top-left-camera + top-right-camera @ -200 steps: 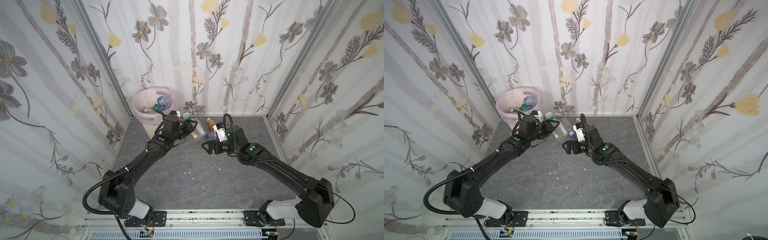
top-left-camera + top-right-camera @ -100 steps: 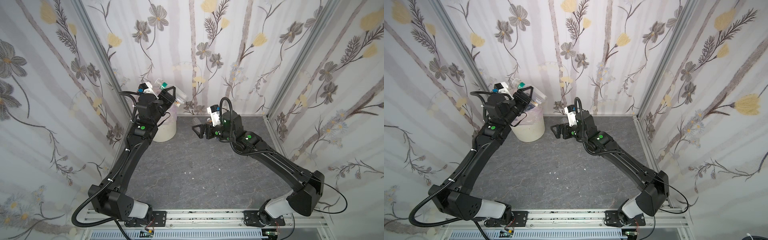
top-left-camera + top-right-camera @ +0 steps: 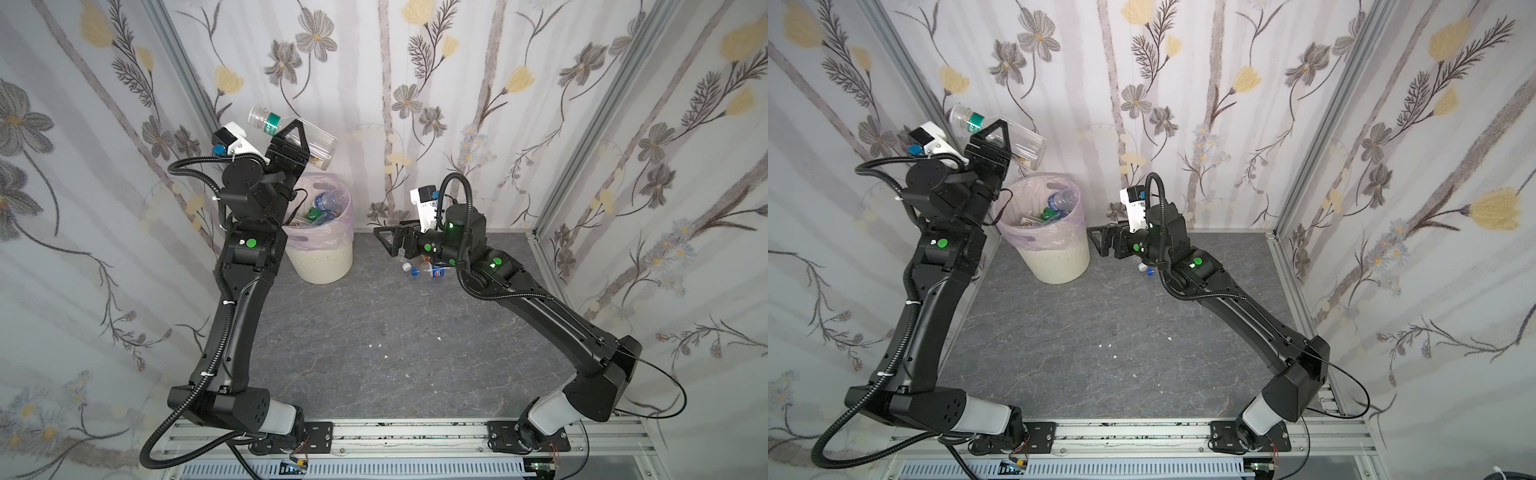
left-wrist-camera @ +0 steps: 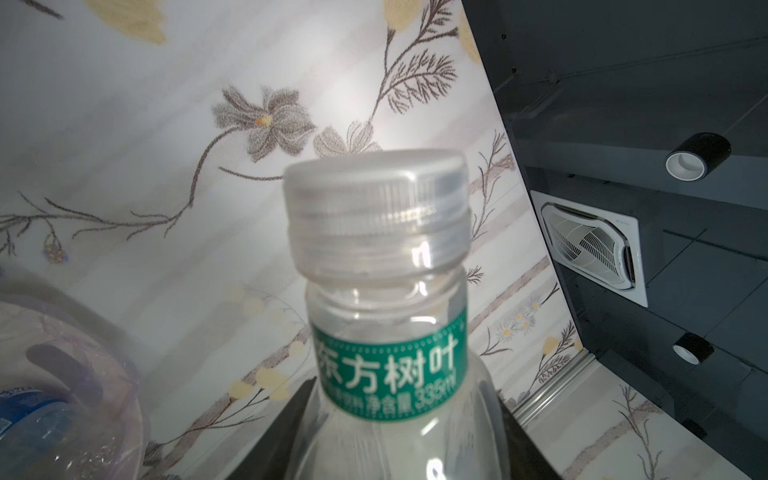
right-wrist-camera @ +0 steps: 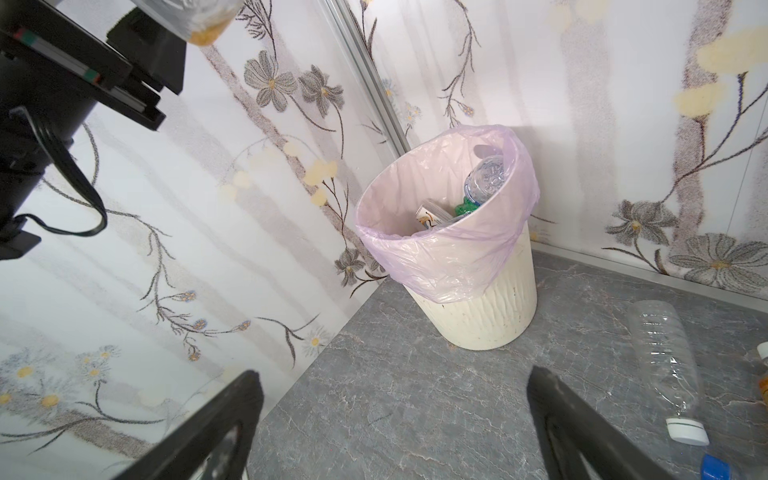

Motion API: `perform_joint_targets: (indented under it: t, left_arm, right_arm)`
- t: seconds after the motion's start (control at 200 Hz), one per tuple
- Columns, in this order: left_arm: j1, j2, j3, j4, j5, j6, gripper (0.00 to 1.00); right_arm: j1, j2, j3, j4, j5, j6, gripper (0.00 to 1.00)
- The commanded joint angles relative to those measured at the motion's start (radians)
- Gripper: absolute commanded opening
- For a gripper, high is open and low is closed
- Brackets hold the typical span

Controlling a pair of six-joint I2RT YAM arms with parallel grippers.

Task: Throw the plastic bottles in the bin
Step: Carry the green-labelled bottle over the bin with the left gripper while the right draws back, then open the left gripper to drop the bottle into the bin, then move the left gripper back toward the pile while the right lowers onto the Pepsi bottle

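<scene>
High over the bin (image 3: 320, 262) (image 3: 1059, 266), my left gripper (image 3: 296, 139) (image 3: 994, 139) is shut on a clear plastic bottle (image 3: 286, 131) (image 3: 1013, 139) with a green neck label and a clear cap. The bottle lies tilted, cap toward the left wall. The left wrist view shows its neck (image 4: 388, 332) between the dark fingers (image 4: 297, 419). More bottles (image 3: 328, 205) lie inside the pink-lined bin (image 5: 478, 316). My right gripper (image 3: 388, 241) (image 3: 1100, 243) (image 5: 395, 415) hangs open and empty, right of the bin.
Some bottles lie on the grey floor under my right arm (image 3: 432, 270) (image 3: 1148, 268). One is clear with a white cap (image 5: 660, 361). A blue cap (image 5: 712, 467) shows beside it. Flowered walls close the back and both sides. The bin stands in the back left corner.
My left arm has lifted the green-labelled bottle from the floor near the middle up over the bin. My right gripper has risen off the floor and swung left, still open.
</scene>
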Motion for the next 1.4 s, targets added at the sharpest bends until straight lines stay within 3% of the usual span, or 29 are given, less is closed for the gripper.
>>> perform_joint_targets:
  t: [0.0, 0.1, 0.195, 0.29, 0.679, 0.989, 1.399]
  left_arm:
    - [0.068, 0.066, -0.011, -0.003, 0.034, -0.07, 0.58]
    - [0.117, 0.174, -0.036, -0.004, 0.039, -0.078, 0.64]
    - [0.149, 0.281, 0.004, -0.062, 0.143, -0.105, 0.77]
    - [0.134, 0.283, 0.008, -0.099, 0.148, -0.074, 1.0]
    - [0.117, 0.109, -0.138, -0.1, 0.111, -0.047, 1.0]
    - [0.045, 0.028, -0.202, -0.098, 0.106, -0.027, 1.0]
    - [-0.182, -0.023, -0.362, -0.094, 0.074, 0.016, 1.0]
  right_arm:
    - [0.001, 0.005, -0.021, 0.014, 0.014, -0.006, 1.0]
    - [0.001, 0.006, -0.042, 0.023, 0.004, 0.003, 1.0]
    - [0.001, 0.004, -0.061, 0.025, -0.01, 0.013, 1.0]
    - [0.001, -0.008, -0.097, 0.026, -0.006, 0.013, 1.0]
    - [0.001, -0.028, -0.179, 0.057, -0.006, 0.032, 1.0]
    - [-0.016, -0.055, -0.216, 0.033, 0.047, 0.015, 1.0]
    - [-0.254, 0.04, -0.215, -0.063, 0.064, 0.021, 1.0]
